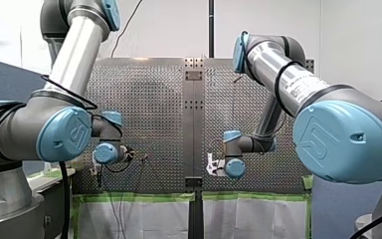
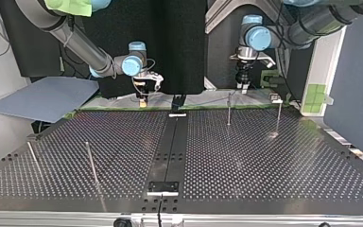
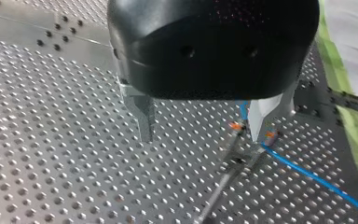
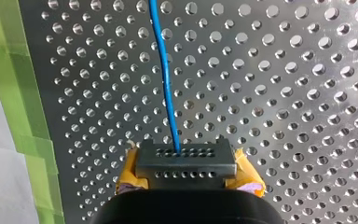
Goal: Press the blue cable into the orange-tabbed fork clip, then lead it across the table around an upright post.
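Blue cable gripped by right end effector; left end effector spread wide

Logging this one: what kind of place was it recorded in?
Most likely a robotics lab bench rather than a factory line: my left arm and my right arm flank a perforated table edged with green tape, set with upright posts and a blue cable.

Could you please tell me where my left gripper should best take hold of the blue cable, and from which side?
Probably the straight stretch of the blue cable just beyond the orange-tabbed fork clip, from above, with the open left gripper straddling it crosswise. There it runs straight and clear of the tabs, low over the perforated table.
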Available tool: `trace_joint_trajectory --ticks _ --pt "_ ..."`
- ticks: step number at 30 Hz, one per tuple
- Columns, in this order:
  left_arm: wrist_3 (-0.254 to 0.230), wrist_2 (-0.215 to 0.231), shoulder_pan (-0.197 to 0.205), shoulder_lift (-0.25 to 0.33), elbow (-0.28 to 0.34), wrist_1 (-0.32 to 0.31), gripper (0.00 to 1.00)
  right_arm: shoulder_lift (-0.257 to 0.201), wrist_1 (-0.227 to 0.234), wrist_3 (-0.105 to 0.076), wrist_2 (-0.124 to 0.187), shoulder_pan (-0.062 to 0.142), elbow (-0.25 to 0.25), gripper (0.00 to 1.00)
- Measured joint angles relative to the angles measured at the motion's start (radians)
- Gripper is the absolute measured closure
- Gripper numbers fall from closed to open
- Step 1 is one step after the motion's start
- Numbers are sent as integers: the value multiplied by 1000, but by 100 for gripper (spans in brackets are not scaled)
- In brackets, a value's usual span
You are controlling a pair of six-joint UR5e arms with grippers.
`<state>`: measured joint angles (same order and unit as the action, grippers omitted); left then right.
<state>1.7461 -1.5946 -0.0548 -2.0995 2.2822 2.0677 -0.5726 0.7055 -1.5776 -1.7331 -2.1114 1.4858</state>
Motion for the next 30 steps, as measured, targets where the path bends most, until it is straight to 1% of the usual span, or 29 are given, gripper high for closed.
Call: trace_joint_trajectory --ticks 3,6,19,25,30 --pt "-6 -10 -2 -28 -2 -3 0 0 0 -1 1 0 0 100" --pt "-16 -14 -3 -41 -3 0 0 0 -1 -1 3 0 0 100" --pt "-37 -23 -6 -46 -10 1 0 1 -4 -1 8 -1 0 100" --pt "-62 -53 -13 -46 -23 13 0 1 -4 0 9 -3 0 100" --pt "-97 -82 -19 -46 -26 32 0 1 -4 1 9 -6 0 100"
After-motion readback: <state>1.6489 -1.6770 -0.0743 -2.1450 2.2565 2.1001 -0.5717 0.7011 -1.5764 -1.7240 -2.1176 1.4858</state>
